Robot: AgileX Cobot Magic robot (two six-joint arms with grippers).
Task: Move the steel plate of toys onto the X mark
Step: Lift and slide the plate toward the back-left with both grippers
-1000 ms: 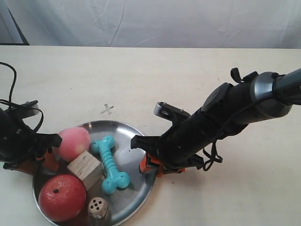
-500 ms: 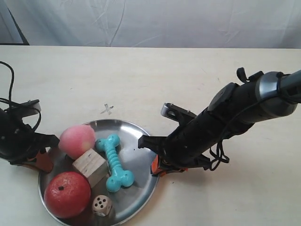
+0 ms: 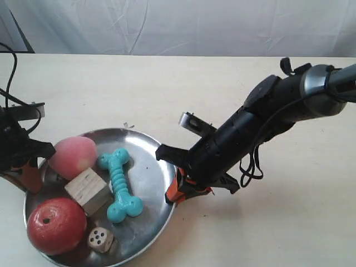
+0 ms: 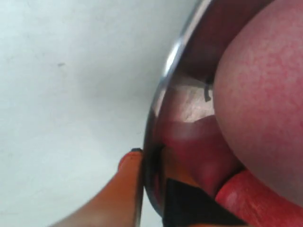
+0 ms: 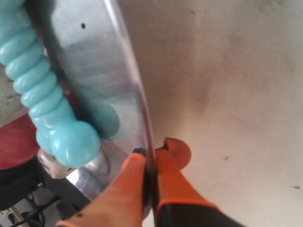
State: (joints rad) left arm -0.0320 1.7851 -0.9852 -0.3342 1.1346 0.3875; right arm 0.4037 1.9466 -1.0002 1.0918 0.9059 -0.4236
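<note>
The steel plate [image 3: 149, 177] carries a pink peach [image 3: 72, 157], a red apple [image 3: 55, 225], a turquoise bone [image 3: 118, 185], a wooden cube [image 3: 86, 191] and a die [image 3: 100, 238]. My left gripper [image 3: 32, 176], on the arm at the exterior view's left, is shut on the plate's rim [image 4: 165, 80] beside the peach [image 4: 265, 94], seen close as the left gripper [image 4: 150, 175]. My right gripper [image 3: 178, 192] pinches the opposite rim; its wrist view shows the right gripper [image 5: 149, 158], the plate [image 5: 94, 61] and the bone [image 5: 42, 90]. Only a trace of the X mark [image 3: 127, 125] shows at the plate's far rim.
The pale beige tabletop [image 3: 183, 89] stretches behind the plate to a white cloth backdrop [image 3: 194, 25]. Black cables [image 3: 10, 83] trail from the arm at the exterior view's left. The right arm's dark body [image 3: 261, 122] slants across the table's right side.
Both grippers have carried the plate toward the exterior view's left and slightly farther back. Its far rim now covers most of the X mark, which earlier lay bare beyond it.
</note>
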